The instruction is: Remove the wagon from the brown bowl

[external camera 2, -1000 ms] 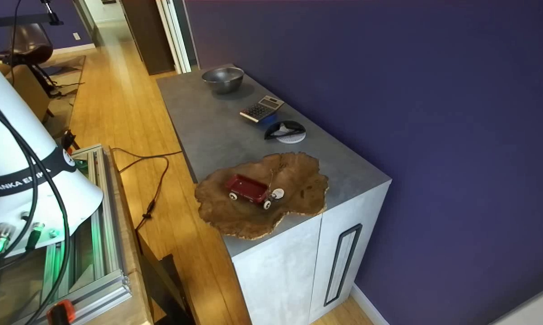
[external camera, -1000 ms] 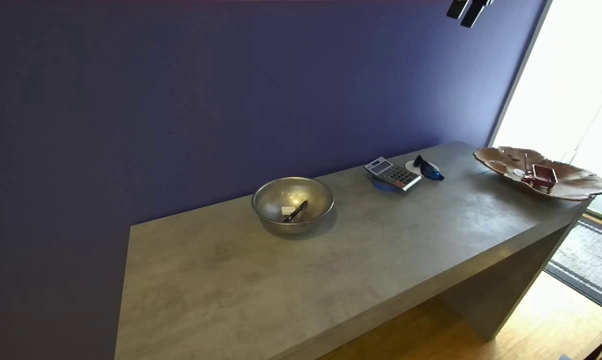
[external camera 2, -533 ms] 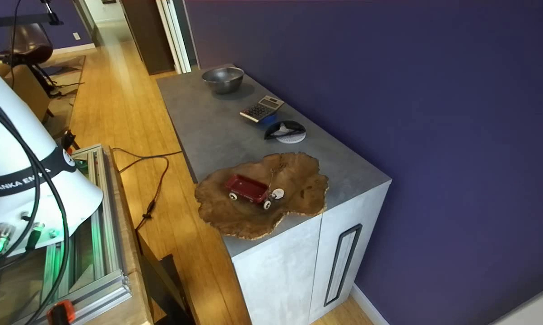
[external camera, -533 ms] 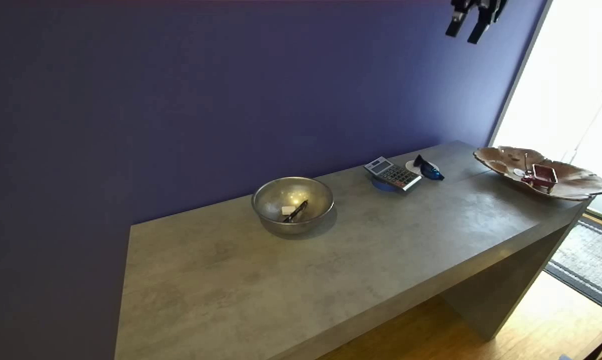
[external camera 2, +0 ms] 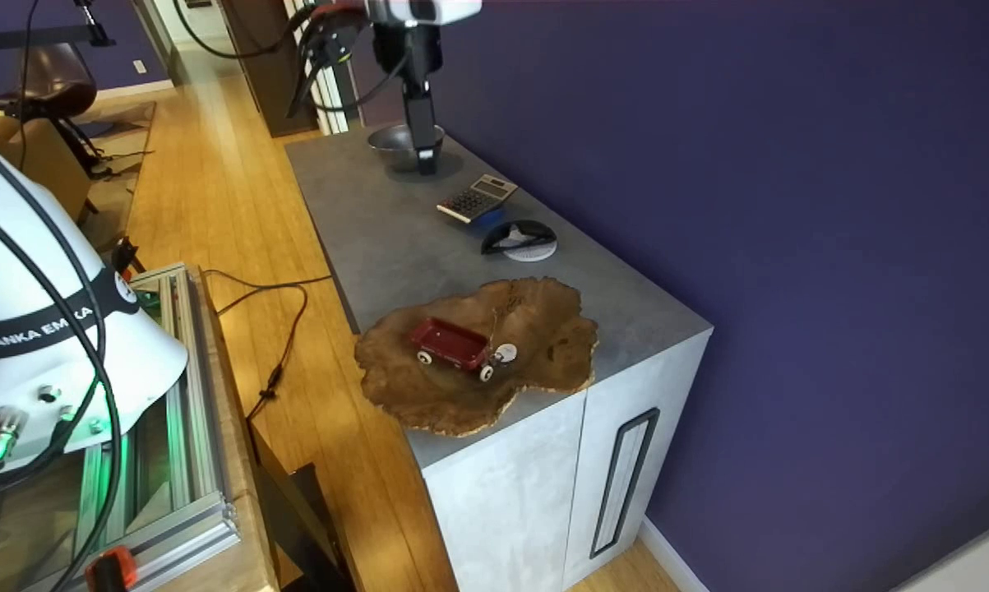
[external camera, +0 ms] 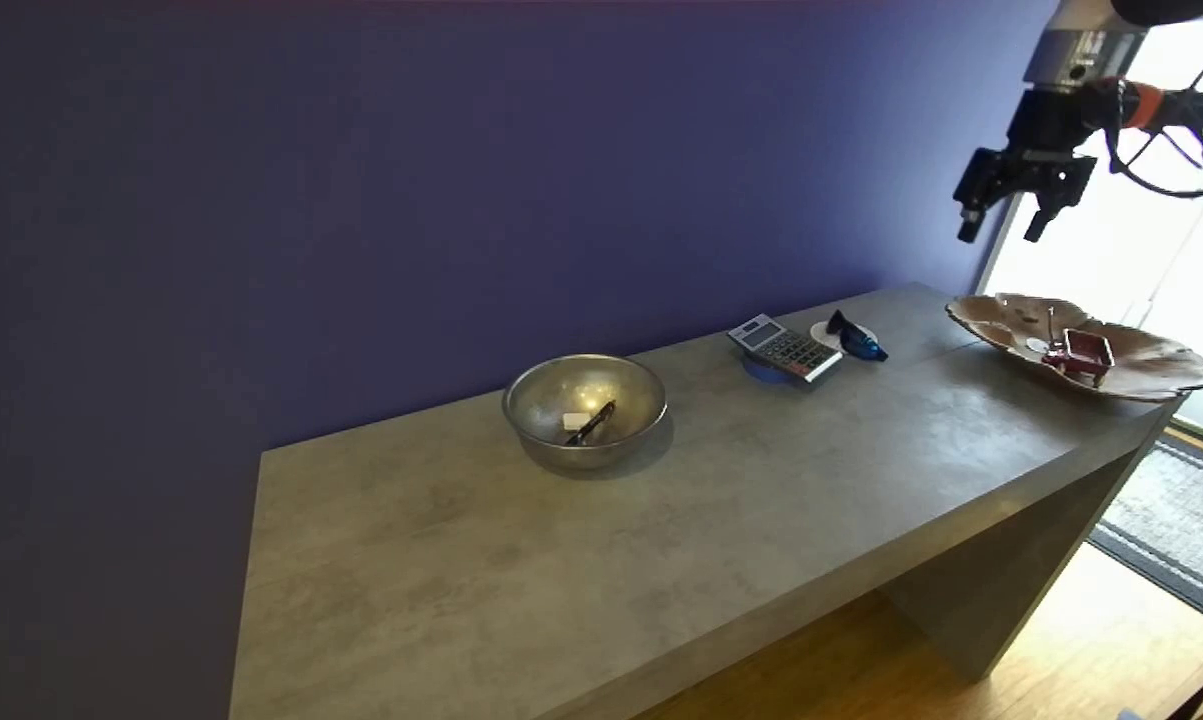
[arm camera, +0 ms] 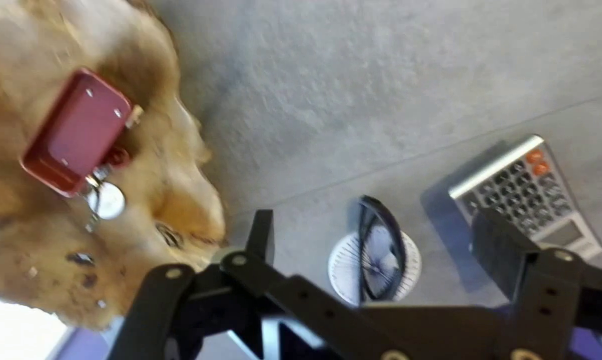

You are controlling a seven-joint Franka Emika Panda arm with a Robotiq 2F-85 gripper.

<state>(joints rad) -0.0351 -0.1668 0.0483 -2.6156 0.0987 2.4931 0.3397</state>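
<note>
Red, glossy, box-bodied toy wagon (external camera 2: 451, 344) with pale wheels: stands upright inside a shallow, wavy-rimmed, reddish-brown bowl (external camera 2: 547, 321) of wood-like grain, at one end of the long grey counter (external camera: 661, 530). Not yet removed. Step in hand, by judgement: the approach. Black two-fingered gripper (external camera: 1003, 235) hangs above the counter, off to one side of its target. Best done by crossing over the bowl while high, turning the wrist until the jaws straddle the wagon's two long sides, then descending slowly, gripping, and lifting straight up; uneven bowl floor could catch a fingertip. Better to avoid the round white tag (arm camera: 106, 201) and thin pull handle (external camera: 1051, 326) at the front end. Wrist view soft there; whether the handle touches the bowl cannot be told. Jaws: wide apart, holding nothing, touching nothing. Dark curved sunglasses (arm camera: 401, 250) show between the fingers in the wrist view, but rest well below, at counter level.
</note>
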